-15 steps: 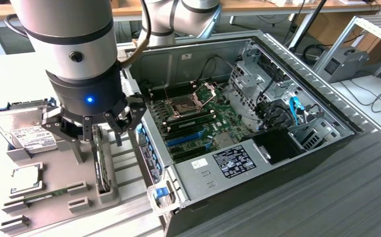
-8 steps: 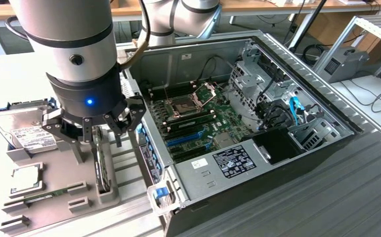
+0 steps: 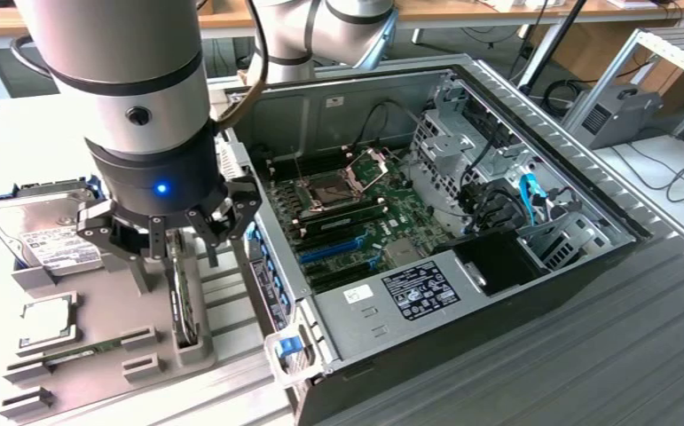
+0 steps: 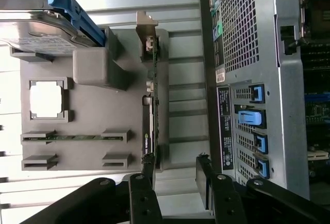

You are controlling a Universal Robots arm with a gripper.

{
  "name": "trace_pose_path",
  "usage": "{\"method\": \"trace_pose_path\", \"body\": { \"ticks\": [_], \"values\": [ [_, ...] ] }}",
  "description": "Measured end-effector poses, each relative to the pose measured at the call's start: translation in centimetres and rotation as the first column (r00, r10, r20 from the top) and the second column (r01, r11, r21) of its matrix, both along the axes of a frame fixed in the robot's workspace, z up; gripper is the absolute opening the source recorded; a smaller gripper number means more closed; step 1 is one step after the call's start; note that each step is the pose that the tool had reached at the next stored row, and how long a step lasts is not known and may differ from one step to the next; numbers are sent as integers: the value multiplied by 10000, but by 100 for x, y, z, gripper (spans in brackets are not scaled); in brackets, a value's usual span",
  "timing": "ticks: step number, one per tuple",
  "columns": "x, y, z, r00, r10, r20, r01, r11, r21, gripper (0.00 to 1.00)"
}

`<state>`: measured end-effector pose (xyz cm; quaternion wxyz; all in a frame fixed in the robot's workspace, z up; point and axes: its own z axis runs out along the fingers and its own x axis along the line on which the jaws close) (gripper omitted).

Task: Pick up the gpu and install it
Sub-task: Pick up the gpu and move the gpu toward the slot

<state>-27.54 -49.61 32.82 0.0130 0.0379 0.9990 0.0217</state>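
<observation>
Closest to us, the gripper [image 3: 174,250] [image 4: 175,175] hangs with its fingers apart and nothing between them. It is low over the gpu [image 3: 181,302] [image 4: 148,115], which stands on edge in a slot of the grey holder [image 3: 99,306] [image 4: 93,110]. In the wrist view one fingertip [image 4: 148,164] lines up with the card's end, and we cannot tell whether it touches. Further along the holder lie the memory stick [image 4: 72,138] and the processor [image 4: 46,100], then the hard drive [image 3: 46,235] in its blue frame. On the exterior view's right, beside the holder, stands the open computer case [image 3: 460,293] with its motherboard [image 3: 354,213] exposed.
</observation>
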Motion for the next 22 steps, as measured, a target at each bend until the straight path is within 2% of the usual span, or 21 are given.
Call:
{"method": "trace_pose_path", "body": {
  "ticks": [22],
  "values": [
    [0, 0, -123, 10000, 0, 0, 0, 10000, 0, 45]
  ]
}}
